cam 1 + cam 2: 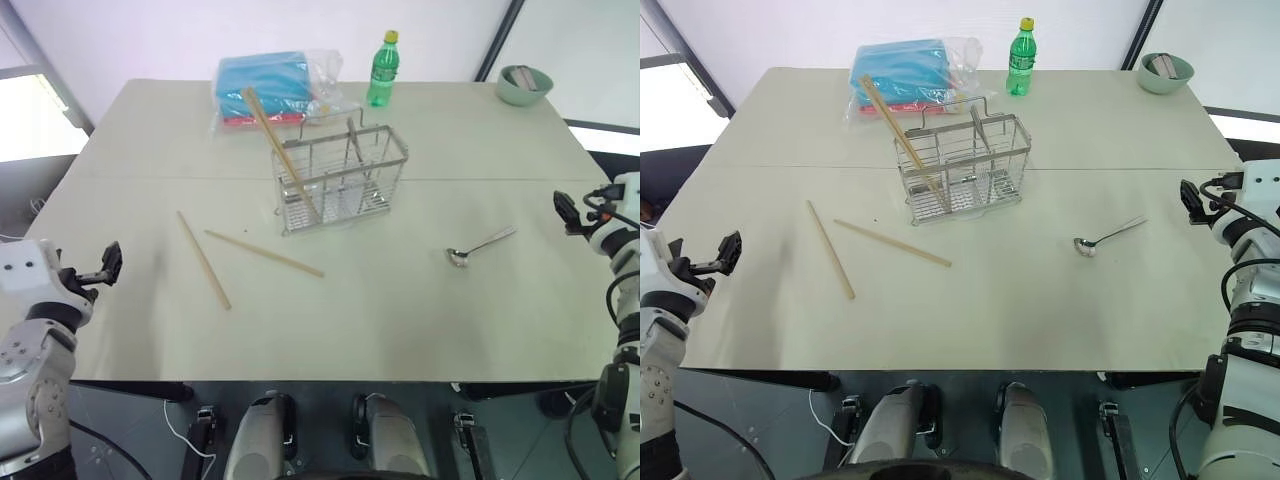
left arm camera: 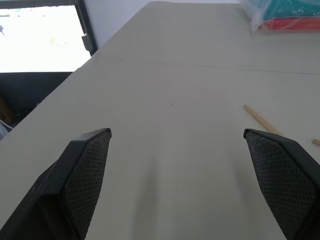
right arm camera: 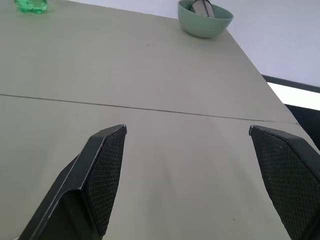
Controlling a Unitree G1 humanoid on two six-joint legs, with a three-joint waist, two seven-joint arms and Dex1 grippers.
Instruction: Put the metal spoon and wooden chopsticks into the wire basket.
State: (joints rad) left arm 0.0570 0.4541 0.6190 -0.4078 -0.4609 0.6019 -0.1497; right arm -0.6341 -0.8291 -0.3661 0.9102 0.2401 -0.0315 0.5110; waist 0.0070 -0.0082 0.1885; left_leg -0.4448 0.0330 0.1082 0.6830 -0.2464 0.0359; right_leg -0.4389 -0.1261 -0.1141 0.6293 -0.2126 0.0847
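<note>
The wire basket (image 1: 338,178) stands in the middle of the table, with two wooden chopsticks (image 1: 277,142) leaning out of its left end. Two more chopsticks lie flat on the table to its front left, one (image 1: 203,259) nearer the left edge and one (image 1: 264,253) angled beside it. The metal spoon (image 1: 480,246) lies on the table to the basket's front right. My left gripper (image 1: 103,265) hovers open at the table's left edge, far from the chopsticks. At the table's right edge my right gripper (image 1: 566,210) is open, with nothing between its fingers (image 3: 102,170).
A plastic bag of blue and red cloths (image 1: 268,85) lies behind the basket, with a green bottle (image 1: 382,70) to its right. A green bowl (image 1: 524,84) stands at the far right corner. The table (image 1: 380,310) has bare room in front.
</note>
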